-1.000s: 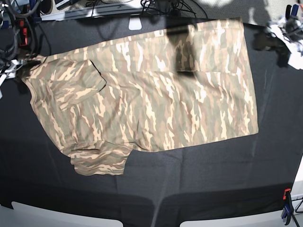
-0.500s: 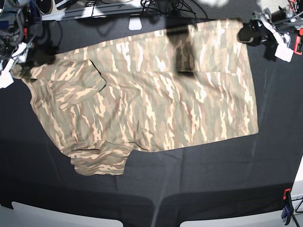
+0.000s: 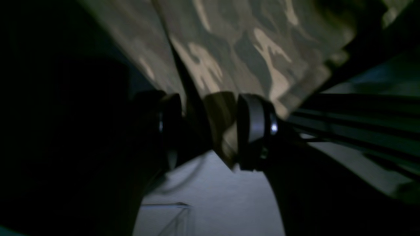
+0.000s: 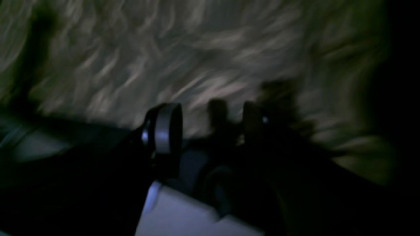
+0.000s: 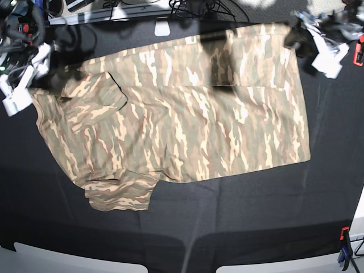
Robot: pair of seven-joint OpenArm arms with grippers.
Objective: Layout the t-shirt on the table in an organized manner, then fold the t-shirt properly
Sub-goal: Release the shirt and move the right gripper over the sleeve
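Note:
The camouflage t-shirt (image 5: 187,119) lies spread across the black table (image 5: 256,216), hem to the right and one sleeve (image 5: 119,193) folded at the front left. My left gripper (image 5: 296,37) is at the shirt's far right corner. In the left wrist view its fingers (image 3: 254,127) stand apart, with the shirt's corner (image 3: 220,121) lying on the table below them. My right gripper (image 5: 60,77) hovers at the shirt's far left shoulder. The right wrist view is blurred, and its jaws are open over the camouflage fabric (image 4: 197,59).
Cables and gear (image 5: 187,7) crowd the table's far edge. A white label (image 5: 162,27) sits just beyond the shirt. A red and blue clamp (image 5: 344,250) sits at the table's front right corner. Pale table edges (image 5: 74,263) show along the front.
Both arms have come in from the far corners to the shirt, the right to its left shoulder and the left to its far right corner. The shirt has barely shifted.

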